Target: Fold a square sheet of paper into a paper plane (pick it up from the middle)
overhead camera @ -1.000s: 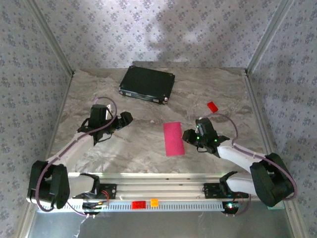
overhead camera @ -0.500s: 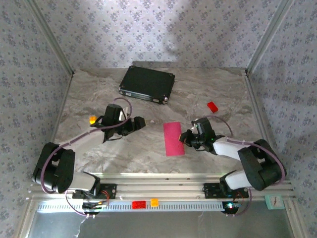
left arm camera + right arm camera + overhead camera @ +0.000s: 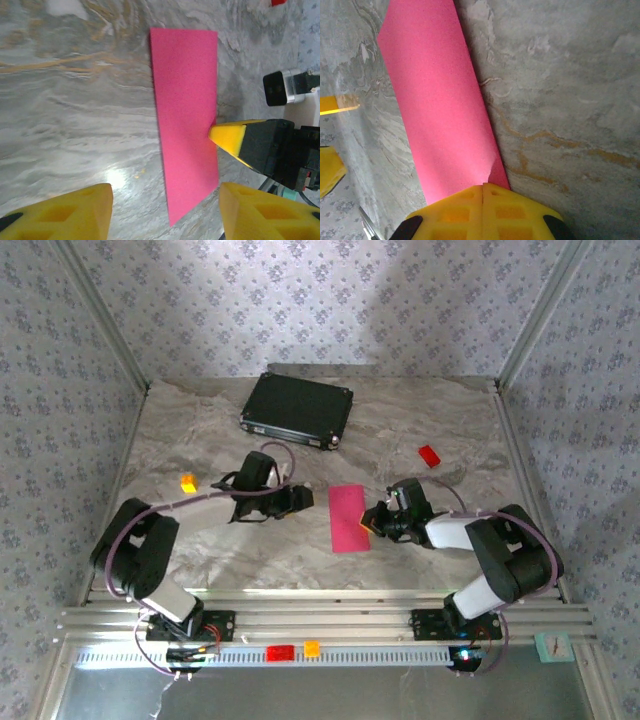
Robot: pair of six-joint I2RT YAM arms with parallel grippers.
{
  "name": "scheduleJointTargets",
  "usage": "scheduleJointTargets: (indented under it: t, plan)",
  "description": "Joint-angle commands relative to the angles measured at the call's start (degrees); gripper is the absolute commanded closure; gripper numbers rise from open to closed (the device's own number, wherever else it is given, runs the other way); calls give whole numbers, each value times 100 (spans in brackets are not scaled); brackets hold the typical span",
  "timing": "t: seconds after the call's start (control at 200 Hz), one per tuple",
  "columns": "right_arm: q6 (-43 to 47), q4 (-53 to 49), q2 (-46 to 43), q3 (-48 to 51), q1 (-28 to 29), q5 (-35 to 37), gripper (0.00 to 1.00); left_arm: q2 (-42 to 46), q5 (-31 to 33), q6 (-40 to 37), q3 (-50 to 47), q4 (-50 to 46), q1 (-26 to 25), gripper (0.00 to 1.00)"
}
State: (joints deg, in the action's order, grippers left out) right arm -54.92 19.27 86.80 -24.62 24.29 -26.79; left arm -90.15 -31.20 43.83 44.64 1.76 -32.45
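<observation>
The closed pads of the right end effector (image 3: 483, 187) run off the right wrist camera's lower edge and cover the near end of the square sheet of paper (image 3: 440, 100). Whether the paper is pinched between them or merely pressed cannot be told. The sheet's far end is cropped at the top. In the left wrist view, the yellow fingertips of the left end effector (image 3: 162, 192) are cut by the bottom edge, and the small red block (image 3: 278, 2) is a sliver at the top.
</observation>
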Motion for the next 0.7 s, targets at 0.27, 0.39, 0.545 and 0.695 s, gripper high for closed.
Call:
scheduleJointTargets:
  t: [0.27, 0.39, 0.545, 0.695]
  plan:
    - [-212, -80, 111, 222, -71, 51, 98, -1004, -223, 354, 563, 332, -581, 56]
    - [-195, -114, 110, 229, -83, 61, 98, -1220, -238, 415, 700, 352, -660, 57]
    - [-164, -167, 126, 223, -92, 68, 98, -1422, -208, 425, 842, 231, -699, 58]
    - [-117, -214, 171, 221, -100, 60, 98, -1604, -202, 457, 1009, -11, -702, 60]
